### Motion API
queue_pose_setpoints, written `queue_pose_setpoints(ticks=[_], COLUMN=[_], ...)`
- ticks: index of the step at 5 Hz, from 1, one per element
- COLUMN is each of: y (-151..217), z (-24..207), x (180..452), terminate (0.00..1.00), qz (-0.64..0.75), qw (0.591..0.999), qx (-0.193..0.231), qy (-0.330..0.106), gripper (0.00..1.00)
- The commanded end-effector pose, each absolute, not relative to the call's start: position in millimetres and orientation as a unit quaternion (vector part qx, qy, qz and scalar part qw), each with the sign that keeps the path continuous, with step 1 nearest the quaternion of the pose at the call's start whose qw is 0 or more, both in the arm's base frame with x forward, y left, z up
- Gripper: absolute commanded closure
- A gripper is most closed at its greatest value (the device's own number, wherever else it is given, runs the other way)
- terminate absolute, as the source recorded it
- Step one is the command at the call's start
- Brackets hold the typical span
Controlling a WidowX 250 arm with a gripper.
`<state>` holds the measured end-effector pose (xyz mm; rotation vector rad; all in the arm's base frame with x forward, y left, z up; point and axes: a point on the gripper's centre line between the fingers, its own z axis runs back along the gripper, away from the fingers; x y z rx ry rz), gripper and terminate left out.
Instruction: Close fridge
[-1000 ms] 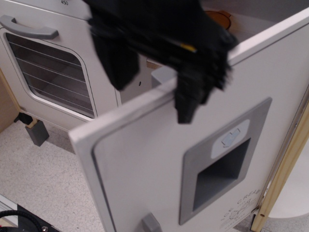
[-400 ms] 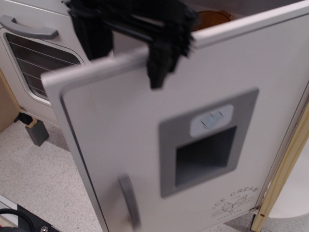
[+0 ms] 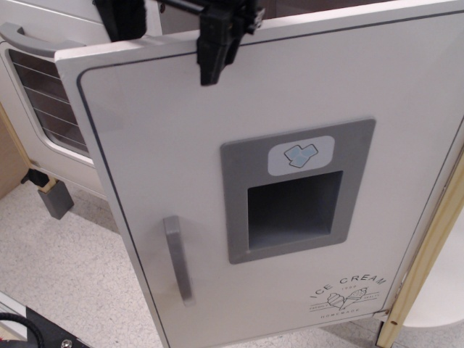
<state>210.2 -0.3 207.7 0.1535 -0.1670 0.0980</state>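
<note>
The white fridge door (image 3: 181, 145) fills most of the view and faces me almost flat, still well open at its left edge. It has a grey recessed dispenser panel (image 3: 293, 196), a blue ice-cube icon (image 3: 300, 154), a vertical grey handle (image 3: 177, 257) and "ICE CREAM" lettering (image 3: 348, 284). My black gripper (image 3: 168, 58) is at the door's top left edge, open. One finger (image 3: 216, 43) hangs in front of the door face. The other finger (image 3: 125, 18) is behind the top edge.
The white oven door (image 3: 43, 94), with a window and a horizontal grey handle (image 3: 25, 38), stands at the left behind the fridge door. A grey block (image 3: 55, 197) sits on the speckled floor (image 3: 65, 268). A wooden frame post (image 3: 428, 268) runs along the right.
The fridge door has swung partway toward its frame but is still well open. My gripper moved left with the door's top edge.
</note>
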Motion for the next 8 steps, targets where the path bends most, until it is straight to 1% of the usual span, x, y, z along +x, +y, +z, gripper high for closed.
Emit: queue_pose_setpoints(ticks=[1, 2, 3, 4, 5, 6, 7, 8], y=[-2.3, -10.3, -14.5, -18.8, -15.3, -14.2, -12.7, -6.1], z=[232.5, 231.7, 224.9, 211.5, 191.5, 175.3, 157.5, 138.7], x=[197.0, 185.5, 174.2, 166.8, 159.2, 155.3, 163.3, 185.5], terminate=[0.00, 0.00, 0.00, 0.00, 0.00, 0.00, 0.00, 0.00], qz=[0.051, 0.046, 0.040, 0.042, 0.053, 0.056, 0.062, 0.098], qw=[0.988, 0.990, 0.988, 0.988, 0.989, 0.992, 0.993, 0.991], qx=[0.097, 0.089, 0.098, 0.104, 0.088, 0.054, 0.042, 0.019], qy=[-0.105, -0.103, -0.109, -0.107, -0.109, -0.101, -0.095, -0.094], gripper=[0.00, 0.00, 0.00, 0.00, 0.00, 0.00, 0.00, 0.00])
